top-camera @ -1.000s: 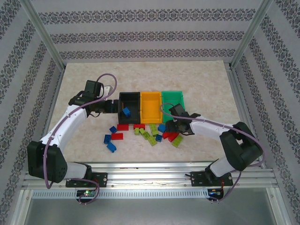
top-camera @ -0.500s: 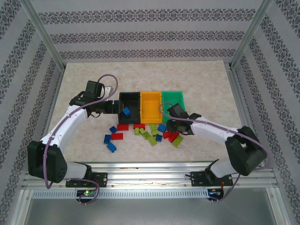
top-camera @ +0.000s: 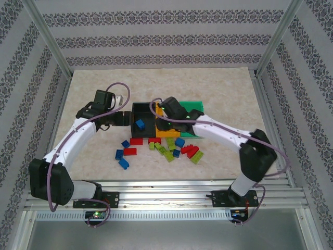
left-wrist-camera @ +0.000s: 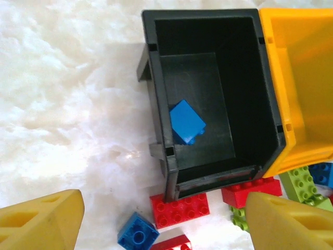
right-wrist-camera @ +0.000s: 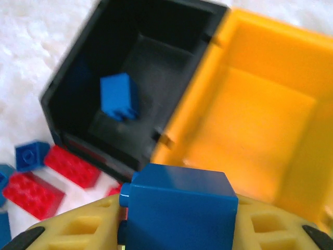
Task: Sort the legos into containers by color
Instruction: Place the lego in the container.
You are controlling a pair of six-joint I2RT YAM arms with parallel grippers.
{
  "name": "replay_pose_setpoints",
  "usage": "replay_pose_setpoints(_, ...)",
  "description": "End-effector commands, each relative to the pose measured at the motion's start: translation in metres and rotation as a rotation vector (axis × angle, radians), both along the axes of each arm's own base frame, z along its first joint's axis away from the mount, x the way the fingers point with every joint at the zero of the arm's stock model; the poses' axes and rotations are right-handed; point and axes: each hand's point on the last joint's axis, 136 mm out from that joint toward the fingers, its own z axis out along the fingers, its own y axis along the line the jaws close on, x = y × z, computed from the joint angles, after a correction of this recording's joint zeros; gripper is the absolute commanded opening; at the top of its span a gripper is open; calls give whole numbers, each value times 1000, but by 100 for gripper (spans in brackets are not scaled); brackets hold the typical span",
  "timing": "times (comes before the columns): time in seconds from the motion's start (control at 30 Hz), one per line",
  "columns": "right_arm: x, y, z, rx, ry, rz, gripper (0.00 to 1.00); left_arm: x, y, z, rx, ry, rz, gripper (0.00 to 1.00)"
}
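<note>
Right gripper [right-wrist-camera: 177,229] holds a blue brick [right-wrist-camera: 177,200] above the bins, ready to drop it.

Its fingers are clamped on the brick, which hangs over the near edge where the black bin [left-wrist-camera: 200,14] and the orange bin [right-wrist-camera: 270,104] touch. A second brick [left-wrist-camera: 186,122], also blue, lies inside the black bin. The left gripper [left-wrist-camera: 164,221] hovers near that bin's near left corner, fingers wide apart and holding nothing. Loose bricks [top-camera: 161,148] in red, blue and green lie on the table [top-camera: 234,94] in front of the bins. The step looks like delivering blue to black. The next move calls for shifting left until the brick is fully over the black opening, then letting go.
</note>
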Motion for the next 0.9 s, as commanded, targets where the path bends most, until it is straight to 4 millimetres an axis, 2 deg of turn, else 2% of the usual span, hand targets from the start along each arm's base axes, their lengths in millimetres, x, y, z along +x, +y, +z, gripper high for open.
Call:
replay_pose_setpoints(0.0,15,29,8,-5,-13,75,41,-7,15,2,83,-22,27,81)
replay_pose_setpoints(0.13,37,49,8,2,-26,84,44,-5,18,3,105,-26,34,81)
replay_pose_setpoints(0.2,45,51,6,4,-10,75,54,-6,21,0,124,-15,39,81)
replay_pose_setpoints(0.43,32,40,12,50,1,88,60,-6,28,-3,157,1,59,82)
replay_pose_setpoints(0.53,21,25,19,59,-12,87,61,-4,31,-2,146,5,68,82)
replay_pose_setpoints(0.73,-3,-22,24,50,-61,47,62,-4,38,-9,142,40,83,82)
replay_pose_setpoints(0.87,-13,-64,5,64,-64,-7,65,-5,38,-17,153,86,65,82)
